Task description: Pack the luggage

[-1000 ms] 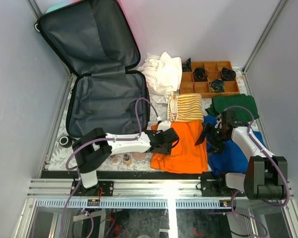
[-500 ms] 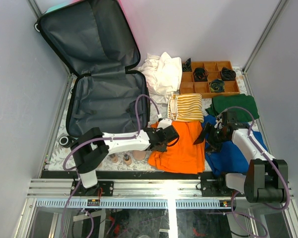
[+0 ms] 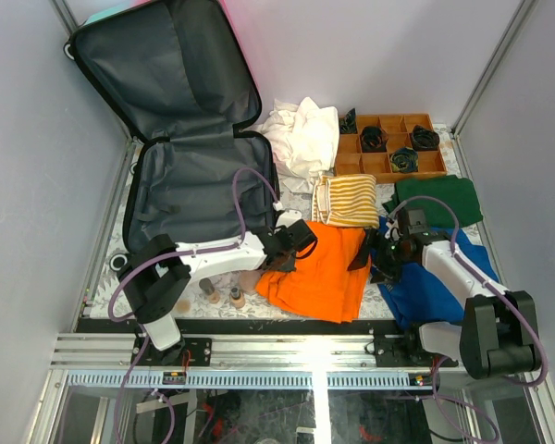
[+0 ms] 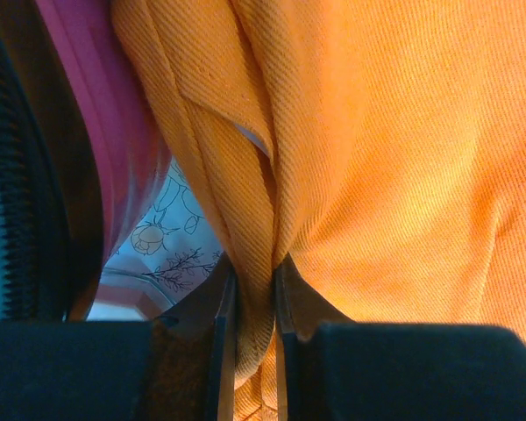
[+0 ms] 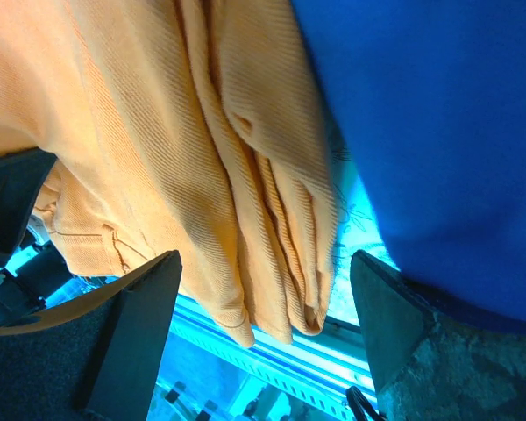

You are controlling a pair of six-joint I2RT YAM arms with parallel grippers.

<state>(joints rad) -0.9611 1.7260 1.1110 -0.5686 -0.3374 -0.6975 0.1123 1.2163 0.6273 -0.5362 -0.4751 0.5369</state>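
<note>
L end effector (image 3: 294, 242) clenched on a fold of orange garment (image 3: 326, 277); R end effector (image 3: 375, 254) spread wide at its right edge, gripping nothing. Luggage (image 3: 199, 190) lying open just far-left of L end effector, nearer that arm.

I see the luggage (image 3: 196, 196) at the far left, a folded garment (image 3: 322, 275) just right of its near corner, and a compartment tray (image 3: 416, 172) far right.
</note>
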